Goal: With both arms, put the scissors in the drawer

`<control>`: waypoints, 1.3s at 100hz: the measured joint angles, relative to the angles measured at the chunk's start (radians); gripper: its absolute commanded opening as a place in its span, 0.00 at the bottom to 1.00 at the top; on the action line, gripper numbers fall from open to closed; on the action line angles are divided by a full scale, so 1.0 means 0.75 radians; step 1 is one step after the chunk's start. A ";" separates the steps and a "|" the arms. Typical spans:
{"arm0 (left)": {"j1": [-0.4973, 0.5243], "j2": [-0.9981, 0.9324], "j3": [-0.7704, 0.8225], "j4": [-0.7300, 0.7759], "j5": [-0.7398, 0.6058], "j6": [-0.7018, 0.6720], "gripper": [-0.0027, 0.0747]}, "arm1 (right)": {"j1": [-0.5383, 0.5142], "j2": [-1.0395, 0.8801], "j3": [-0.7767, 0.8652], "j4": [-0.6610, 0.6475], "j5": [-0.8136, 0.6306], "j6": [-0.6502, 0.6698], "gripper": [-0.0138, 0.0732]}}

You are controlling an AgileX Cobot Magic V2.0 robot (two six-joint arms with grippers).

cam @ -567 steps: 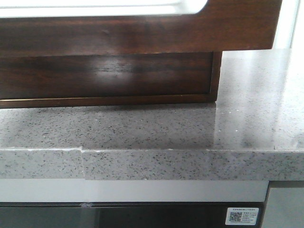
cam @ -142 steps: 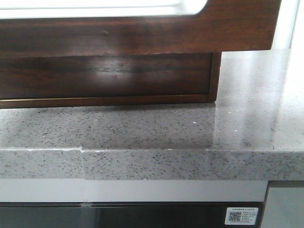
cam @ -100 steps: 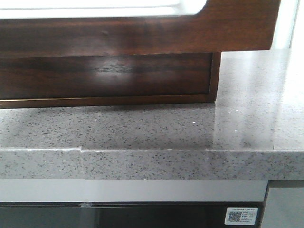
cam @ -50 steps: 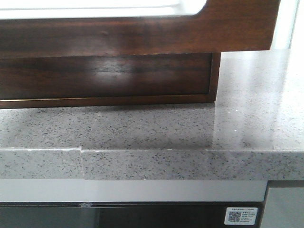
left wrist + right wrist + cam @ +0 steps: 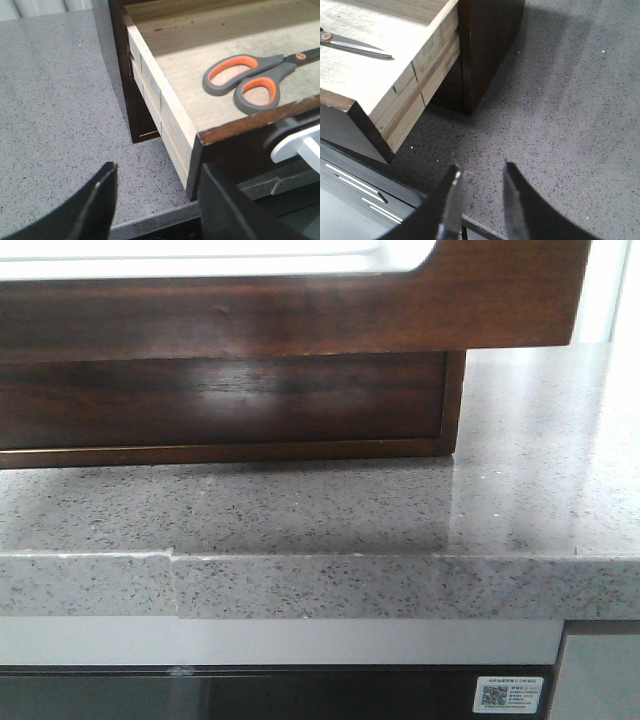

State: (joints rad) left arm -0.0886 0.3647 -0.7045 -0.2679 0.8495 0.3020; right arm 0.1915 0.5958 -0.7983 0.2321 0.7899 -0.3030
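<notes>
Scissors lie flat inside pulled-out drawer, handles toward its left side. My left jaws spread wide by drawer's corner; right jaws slightly parted, empty, above counter.

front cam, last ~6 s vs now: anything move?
No visible change. The drawer front sits at the same spot over the countertop, pulled out as before. No arm or gripper enters the front view in any frame. The wrist views, which have no earlier frames to compare, show the scissors lying inside the drawer.
</notes>
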 measured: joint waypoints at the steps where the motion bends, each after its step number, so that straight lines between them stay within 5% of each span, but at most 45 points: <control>1: 0.000 0.000 0.000 0.000 0.000 0.000 0.31 | 0.000 0.000 0.000 0.000 0.000 0.000 0.15; 19: 0.000 0.000 0.000 0.000 -0.005 0.000 0.01 | 0.000 0.000 0.000 0.000 -0.003 0.000 0.08; 87: 0.000 -0.160 0.093 0.025 -0.061 0.000 0.01 | 0.000 0.000 0.000 -0.002 0.038 0.000 0.08; 106: 0.000 -0.473 0.379 0.083 -0.283 -0.003 0.01 | 0.000 0.000 0.000 -0.003 0.039 0.003 0.08; 130: 0.000 -0.494 0.811 0.200 -0.698 -0.169 0.01 | 0.000 0.000 0.000 -0.003 0.039 0.003 0.08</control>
State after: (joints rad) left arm -0.0886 -0.0057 -0.0962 -0.1180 0.3257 0.1756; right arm 0.1915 0.5958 -0.7983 0.2301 0.8190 -0.3007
